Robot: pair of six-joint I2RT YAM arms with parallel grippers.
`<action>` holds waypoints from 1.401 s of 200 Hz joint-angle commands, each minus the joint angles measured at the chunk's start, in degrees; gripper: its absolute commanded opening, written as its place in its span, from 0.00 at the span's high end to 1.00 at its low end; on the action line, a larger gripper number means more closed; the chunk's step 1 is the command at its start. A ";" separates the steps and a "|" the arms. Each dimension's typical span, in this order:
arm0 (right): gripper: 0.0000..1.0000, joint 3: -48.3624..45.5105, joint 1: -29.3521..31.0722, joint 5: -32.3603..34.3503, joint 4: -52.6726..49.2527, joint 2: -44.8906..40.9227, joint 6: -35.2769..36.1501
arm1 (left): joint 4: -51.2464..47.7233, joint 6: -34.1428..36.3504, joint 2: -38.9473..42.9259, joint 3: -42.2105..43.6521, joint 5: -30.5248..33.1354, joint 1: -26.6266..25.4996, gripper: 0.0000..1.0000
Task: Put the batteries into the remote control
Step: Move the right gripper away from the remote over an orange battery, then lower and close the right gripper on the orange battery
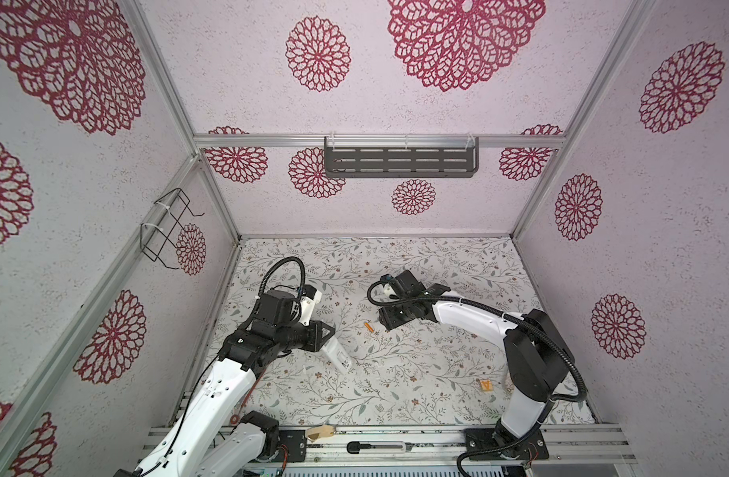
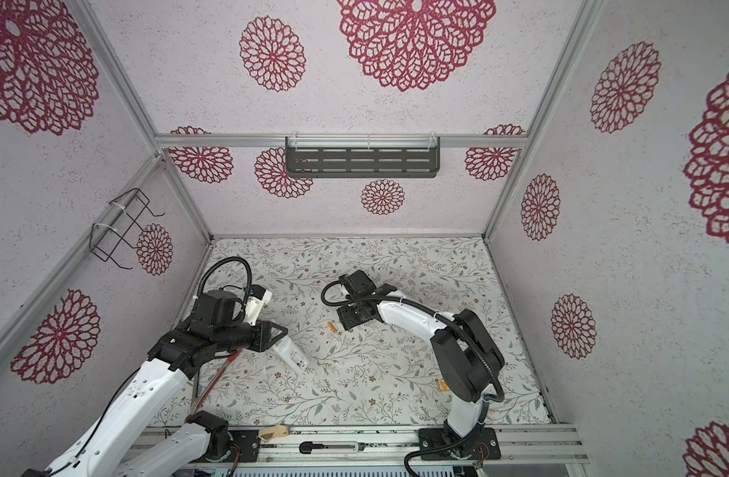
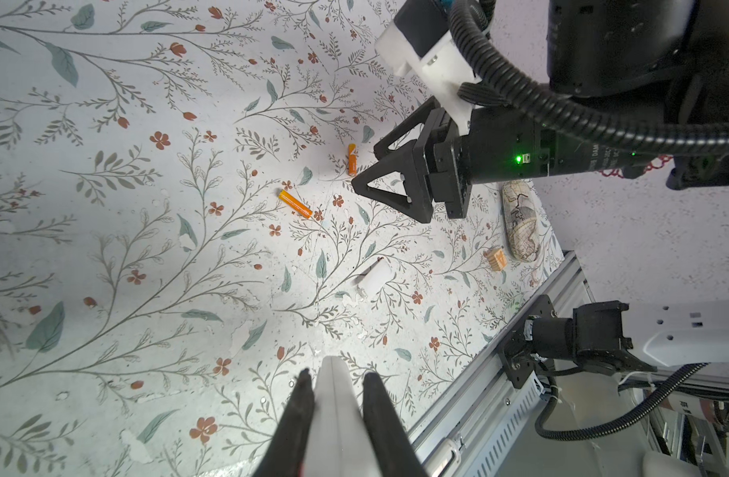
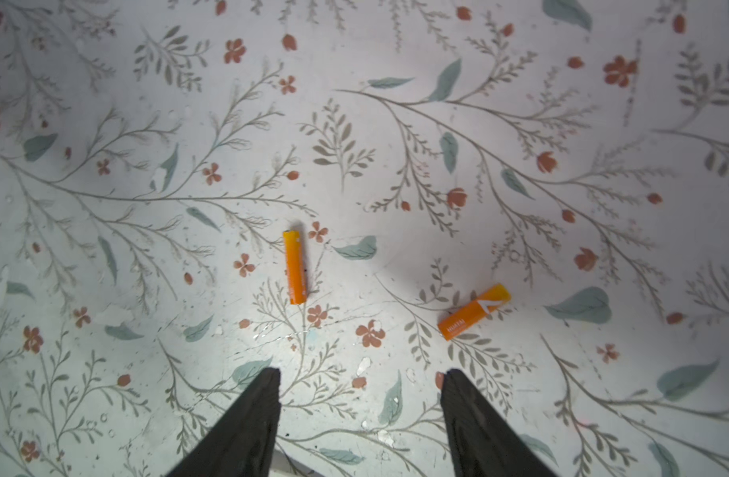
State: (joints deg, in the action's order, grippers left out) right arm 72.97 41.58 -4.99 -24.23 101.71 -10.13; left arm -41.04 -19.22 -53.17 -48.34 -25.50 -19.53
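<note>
My left gripper [image 1: 326,335] [image 2: 278,333] [image 3: 336,376] is shut on the remote control [image 1: 338,357] [image 2: 292,357] [image 3: 336,406], a slim white bar that juts out from between the fingers, battery slot side up. Two orange batteries [image 4: 294,267] [image 4: 474,312] lie loose on the floral mat, apart from each other and at an angle. My right gripper [image 4: 358,373] [image 1: 382,321] [image 2: 346,320] [image 3: 365,167] hovers just above them, open, with nothing between its fingers. In both top views only one battery [image 1: 368,327] [image 2: 332,328] shows; the left wrist view shows both [image 3: 295,203] [image 3: 351,159].
A small white piece [image 3: 377,276] lies on the mat between the arms. An orange-yellow square tag [image 1: 486,385] [image 3: 496,259] and a map-printed case [image 3: 519,223] sit at the front right. A utility knife [image 1: 375,447] rests on the front rail. A red-handled tool [image 2: 218,378] lies under the left arm.
</note>
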 commanded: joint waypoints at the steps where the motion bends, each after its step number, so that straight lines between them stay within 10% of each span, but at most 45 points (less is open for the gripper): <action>1: 0.37 2.04 0.30 -5.02 0.42 1.21 5.84 | 1.57 1.91 0.42 0.52 -1.79 1.00 1.00; 280: 0.70 5.69 6.39 2.67 3.89 13.12 8.68 | 1.75 1.12 1.84 1.14 0.54 1.57 1.00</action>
State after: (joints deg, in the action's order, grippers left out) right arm 78.85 47.46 -2.98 -21.41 115.00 -1.08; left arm -41.01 -19.07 -51.70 -47.83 -24.91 -18.37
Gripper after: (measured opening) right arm 0.305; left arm 0.212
